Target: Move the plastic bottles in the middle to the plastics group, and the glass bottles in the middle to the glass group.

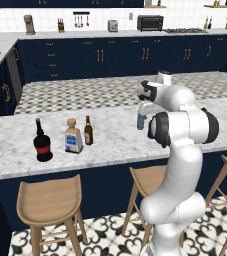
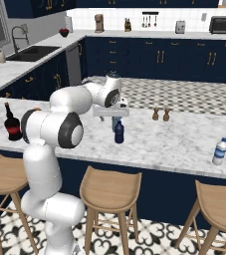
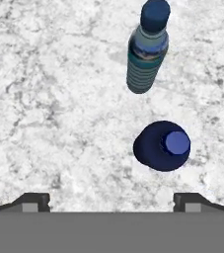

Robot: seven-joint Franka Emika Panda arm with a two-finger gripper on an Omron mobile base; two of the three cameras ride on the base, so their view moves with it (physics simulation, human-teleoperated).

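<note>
Two plastic bottles stand upright and close together on the marble counter (image 2: 174, 142) below my hand: the stubby navy bottle (image 3: 162, 145) and the slim light-blue bottle (image 3: 147, 48) with its darker cap. My fingers (image 3: 111, 201) are spread wide and hold nothing; in the hand view the tips sit apart near the bottom edge, with the navy bottle ahead of them, toward the right one, and clear of both. Taking the navy bottle as landmark: the light-blue bottle is just beyond it, not touching. In the left base view the amber-brown bottle (image 1: 88, 130) stands far to its left, just beside the square clear bottle (image 1: 73, 136) with the cork stopper, and the black round-bellied bottle (image 1: 42, 142) with the red label is further left again. In the right base view the pale blue-and-white bottle (image 2: 219, 151) stands well apart to the navy bottle's right, near the counter's front edge.
</note>
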